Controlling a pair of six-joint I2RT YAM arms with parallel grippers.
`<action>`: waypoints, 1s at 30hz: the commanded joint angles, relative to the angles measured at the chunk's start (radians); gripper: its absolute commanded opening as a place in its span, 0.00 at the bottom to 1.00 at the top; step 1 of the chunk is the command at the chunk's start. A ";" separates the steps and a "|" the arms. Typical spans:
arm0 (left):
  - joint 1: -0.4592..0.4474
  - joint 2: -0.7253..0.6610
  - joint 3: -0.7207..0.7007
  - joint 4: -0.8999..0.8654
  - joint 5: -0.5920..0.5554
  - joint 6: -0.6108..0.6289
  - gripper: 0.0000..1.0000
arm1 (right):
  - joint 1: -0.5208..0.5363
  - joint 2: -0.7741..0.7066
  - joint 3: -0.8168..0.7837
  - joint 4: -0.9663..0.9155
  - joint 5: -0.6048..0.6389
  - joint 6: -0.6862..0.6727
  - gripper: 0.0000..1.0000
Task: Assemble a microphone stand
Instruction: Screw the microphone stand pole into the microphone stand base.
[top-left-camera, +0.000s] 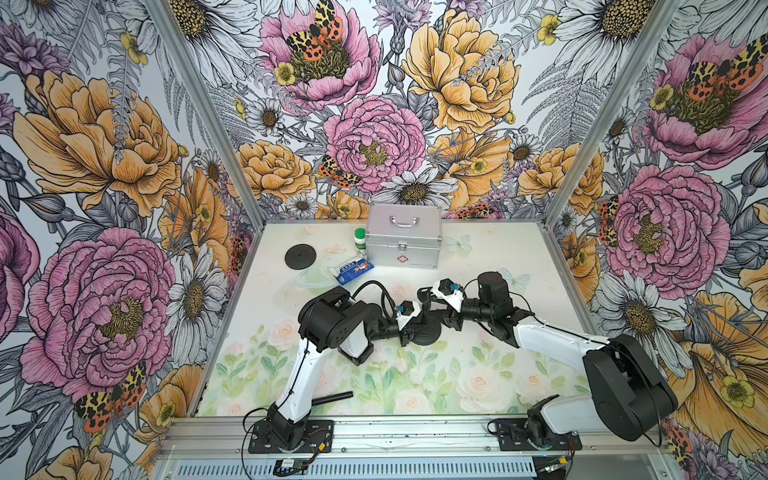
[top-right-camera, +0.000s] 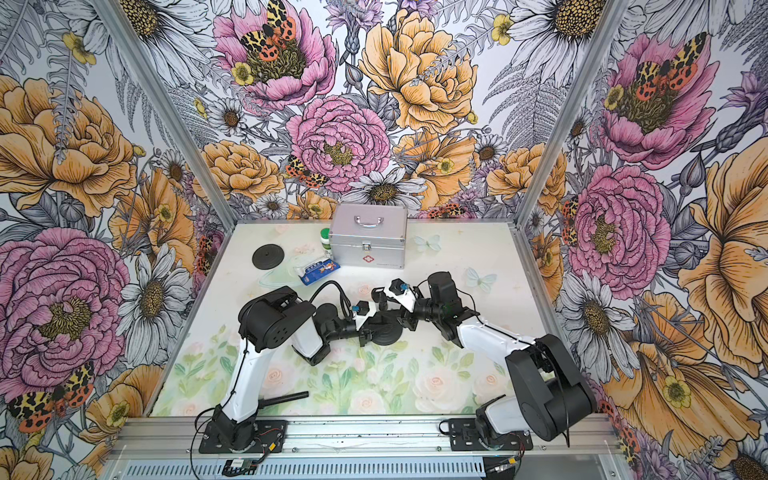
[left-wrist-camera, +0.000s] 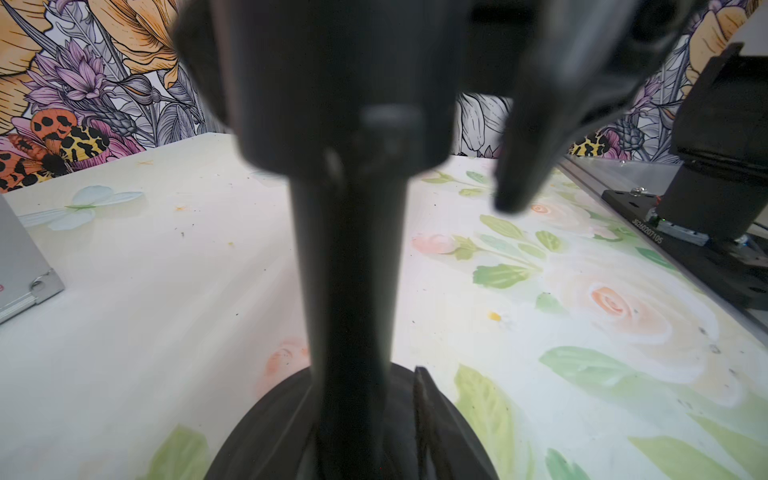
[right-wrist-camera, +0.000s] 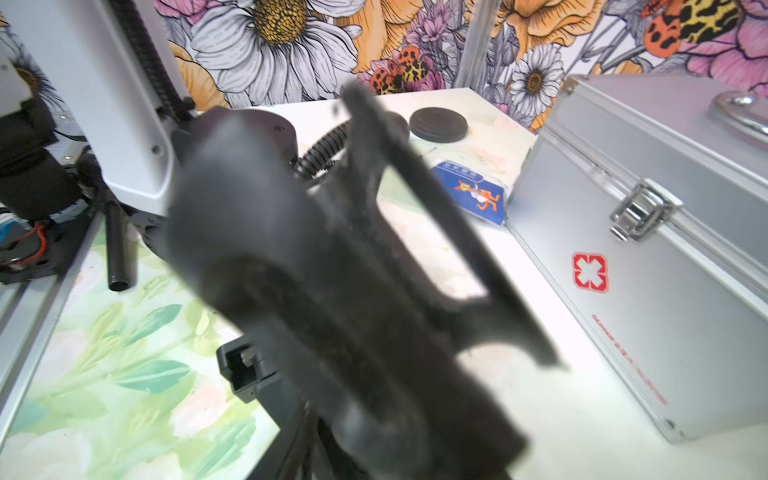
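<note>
**Left fingers (left-wrist-camera: 424, 399) pinching the slim black upright pole (left-wrist-camera: 349, 270), right fingers (left-wrist-camera: 523, 166) spread**

My left gripper (top-left-camera: 409, 334) holds the pole low down, just above the round black weighted base (top-left-camera: 430, 332) it stands in. One finger shows hard against the pole's side; the other shows partly on the opposite side. I judge the low hold is there to keep the pole plumb and stop the base sliding or turning while the top is worked on.

My right gripper (top-left-camera: 428, 305) hangs at the pole's upper end, fingers parted. In the left wrist view one of them stands clear of the bulky black head piece (left-wrist-camera: 345, 104) on top, with wallpaper showing through the gap. The right wrist view is too blurred to say whether the other finger touches. I read this gripper as holding nothing. Whether the head is screwed tight I cannot tell.

The stand is in front of the silver aluminium first-aid case (top-left-camera: 403, 243), well apart from it, on my side. A small white bottle with a green cap (top-left-camera: 360, 241) and a blue printed packet (top-left-camera: 353, 270) sit just beside the case's left end, and a spare flat black disc (top-left-camera: 300, 256) lies further left. A short black tube (top-left-camera: 332, 397) lies far in front of the case by my left arm's mount, probably a section not yet fitted and within that arm's reach.
</note>
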 joint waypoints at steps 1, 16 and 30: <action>-0.018 0.036 -0.012 -0.044 0.022 -0.003 0.33 | -0.017 0.072 0.101 -0.179 -0.235 -0.125 0.47; -0.013 0.046 -0.002 -0.044 0.026 -0.013 0.33 | 0.060 0.063 -0.034 0.157 0.252 0.153 0.01; -0.007 0.046 -0.002 -0.044 0.031 -0.017 0.33 | 0.288 0.008 -0.243 0.394 0.722 0.320 0.28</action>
